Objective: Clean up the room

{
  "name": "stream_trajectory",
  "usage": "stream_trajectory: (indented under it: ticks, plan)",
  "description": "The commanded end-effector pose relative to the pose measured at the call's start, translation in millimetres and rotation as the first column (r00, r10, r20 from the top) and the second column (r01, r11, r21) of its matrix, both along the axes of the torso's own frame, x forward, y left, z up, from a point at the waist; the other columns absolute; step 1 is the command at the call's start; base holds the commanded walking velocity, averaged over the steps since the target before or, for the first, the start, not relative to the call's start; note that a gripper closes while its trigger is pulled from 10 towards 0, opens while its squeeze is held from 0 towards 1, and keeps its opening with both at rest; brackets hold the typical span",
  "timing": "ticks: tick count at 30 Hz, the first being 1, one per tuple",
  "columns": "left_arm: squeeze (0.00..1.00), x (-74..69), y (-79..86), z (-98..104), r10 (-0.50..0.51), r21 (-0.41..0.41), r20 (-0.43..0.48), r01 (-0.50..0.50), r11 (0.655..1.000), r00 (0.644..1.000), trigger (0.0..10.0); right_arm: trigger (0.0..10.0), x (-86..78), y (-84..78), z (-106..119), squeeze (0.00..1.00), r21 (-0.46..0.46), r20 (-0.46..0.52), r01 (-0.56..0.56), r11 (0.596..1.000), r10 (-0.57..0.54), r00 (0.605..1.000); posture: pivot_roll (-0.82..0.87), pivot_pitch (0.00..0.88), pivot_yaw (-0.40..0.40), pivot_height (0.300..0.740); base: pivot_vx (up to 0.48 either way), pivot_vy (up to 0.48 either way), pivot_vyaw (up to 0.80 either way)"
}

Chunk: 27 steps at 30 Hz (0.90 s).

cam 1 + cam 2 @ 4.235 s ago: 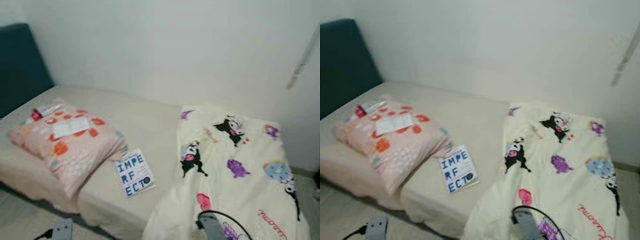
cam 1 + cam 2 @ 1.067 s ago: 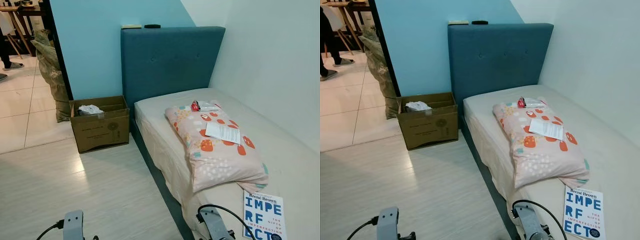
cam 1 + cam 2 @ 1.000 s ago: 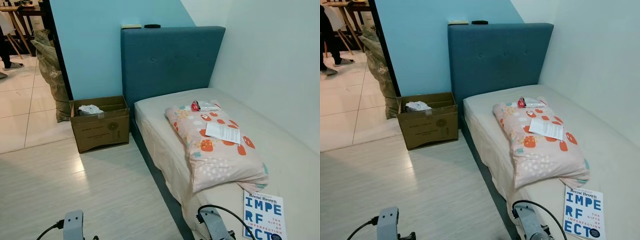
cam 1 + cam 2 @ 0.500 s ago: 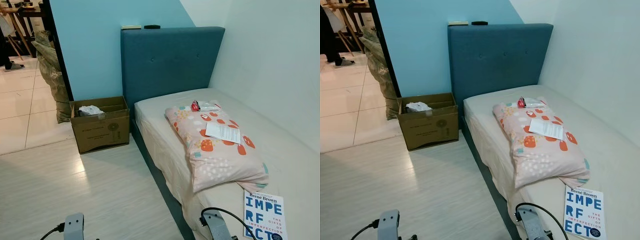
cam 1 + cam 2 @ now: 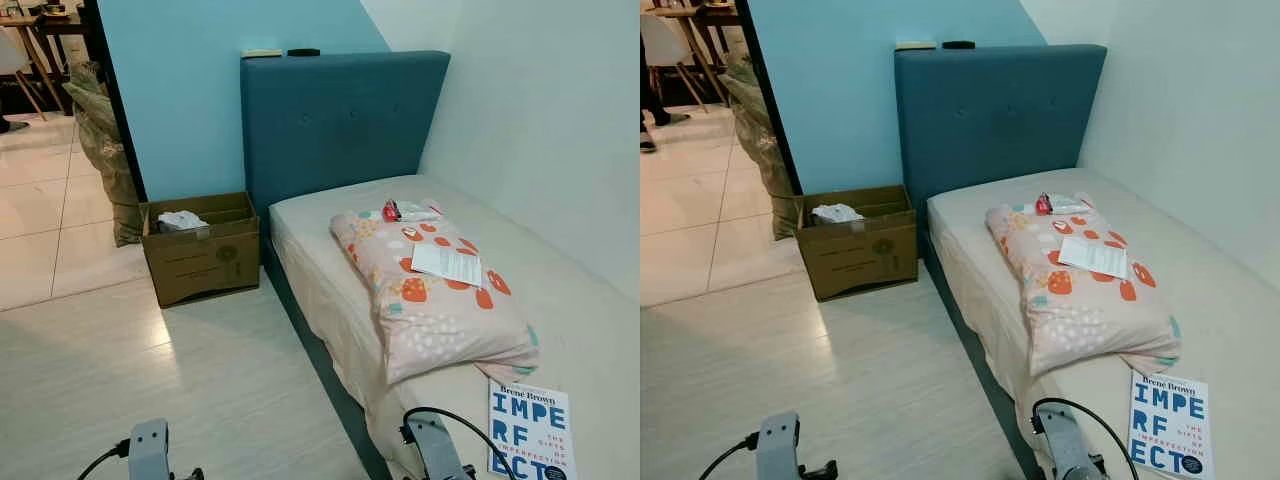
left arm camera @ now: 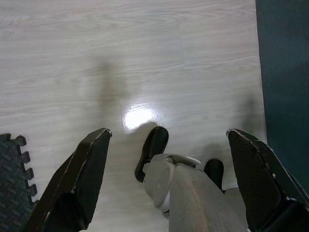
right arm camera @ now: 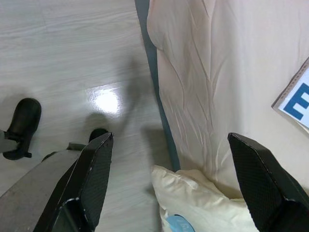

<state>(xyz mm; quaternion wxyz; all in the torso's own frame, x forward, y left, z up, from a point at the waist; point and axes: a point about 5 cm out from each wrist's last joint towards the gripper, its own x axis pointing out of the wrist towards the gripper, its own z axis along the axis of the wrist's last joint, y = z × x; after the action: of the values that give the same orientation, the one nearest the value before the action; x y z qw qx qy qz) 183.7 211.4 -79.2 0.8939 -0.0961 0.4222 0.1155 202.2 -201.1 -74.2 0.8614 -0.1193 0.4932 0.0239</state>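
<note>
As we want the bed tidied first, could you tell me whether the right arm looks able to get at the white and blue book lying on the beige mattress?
Probably yes: the right gripper hangs open beside the bed edge, and the white and blue book lies uncovered on the beige mattress near that edge, nothing between them, though the arm must first lift.

Silver arms, long black fingers (image 6: pixel 89 169)

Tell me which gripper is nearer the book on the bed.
Right. The right gripper hangs open beside the bed's edge, the book just past it. The left gripper hangs open over bare floor, farther from the bed.
</note>
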Motion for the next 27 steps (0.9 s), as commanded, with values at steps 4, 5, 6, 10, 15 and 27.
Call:
stream_trajectory:
  ticks: [4, 5, 6, 10, 15, 27]
  plan:
    - [0.0, -3.8, -3.1, -3, 0.012, -0.024, -0.012, -0.012, 1.0, 1.0, 0.1, 9.8, -0.5, -4.6, 0, 0.0, 0.008, -0.008, 0.027, 1.0, -0.027, 1.0, -0.04, 0.0, -0.067, 0.726, 0.0, 0.0, 0.0]
    - [0.0, -4.0, -3.0, -3, 0.017, -0.03, -0.011, -0.017, 0.999, 1.0, 0.0, 1.8, -0.6, -6.5, 1, 0.0, 0.002, -0.008, 0.031, 1.0, -0.031, 0.999, -0.04, 0.0, -0.063, 0.726, 0.0, 0.0, 0.0]
    - [0.0, -4.0, -3.0, -3, 0.017, -0.03, -0.011, -0.017, 0.999, 1.0, 0.0, 1.8, -0.6, -6.5, 1, 0.0, 0.002, -0.008, 0.031, 1.0, -0.031, 0.999, -0.04, 0.0, -0.063, 0.726, 0.0, 0.0, 0.0]
    - [0.0, -4.7, -4.1, -3, 0.019, -0.034, -0.018, -0.02, 0.999, 1.0, 10.0, 7.8, -3.4, -10.1, 0, 0.0, -0.009, -0.019, 0.045, 0.999, -0.045, 0.999, -0.05, 0.0, -0.065, 0.726, 0.0, 0.0, 0.0]
    - [0.0, -3.8, -6.0, -3, 0.013, -0.032, -0.022, -0.014, 0.999, 1.0, 10.0, 10.0, -3.8, -10.5, 0, 0.0, -0.026, -0.024, 0.041, 0.999, -0.042, 0.999, -0.04, 0.0, -0.063, 0.726, 0.0, 0.0, 0.0]
    - [1.0, 2.8, -2.4, 1, 0.022, -0.029, 0.0, -0.022, 0.999, 1.0, 10.0, 10.0, 6.6, -7.4, 5, 1.0, -0.029, 0.019, 0.019, 0.999, -0.019, 1.0, -0.04, 0.0, -0.051, 0.726, 0.0, 0.0, 0.0]
